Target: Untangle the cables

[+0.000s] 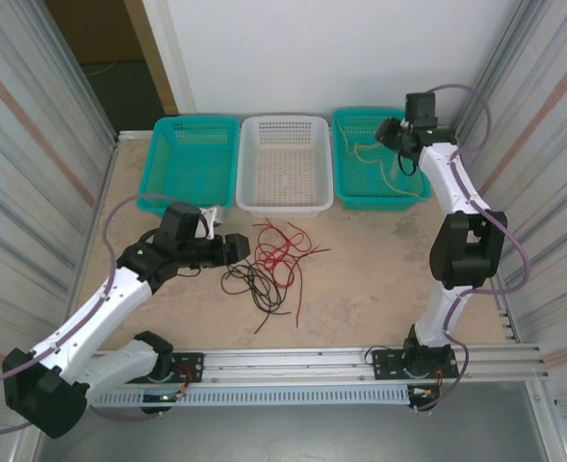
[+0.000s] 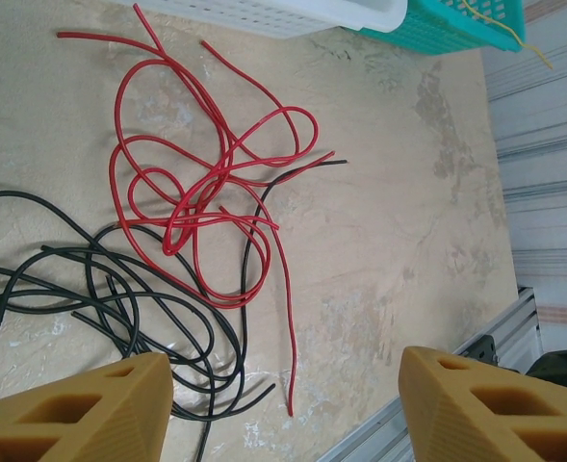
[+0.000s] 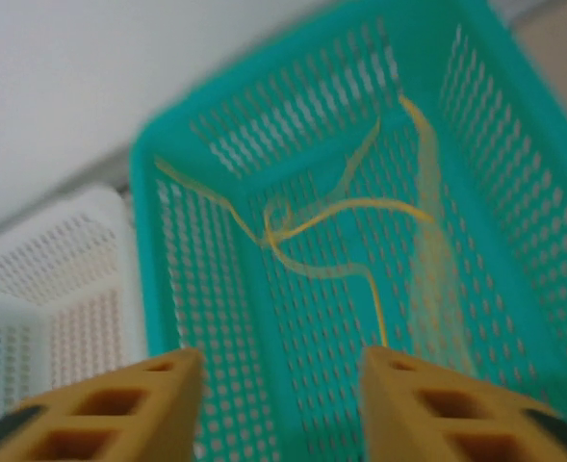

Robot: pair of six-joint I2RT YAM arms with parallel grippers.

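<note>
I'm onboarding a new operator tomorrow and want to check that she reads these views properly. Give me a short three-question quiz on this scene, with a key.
1. True or false: the yellow cables lie on the table.
2. Which cables overlap in a tangle on the table? A: red cables and black cables. B: red and yellow. C: black and yellow.
3. Fill in: the left gripper has its jaws ___, with nothing between them.

Key
1. False: they lie in the right teal basket.
2. A.
3. Open.
</note>
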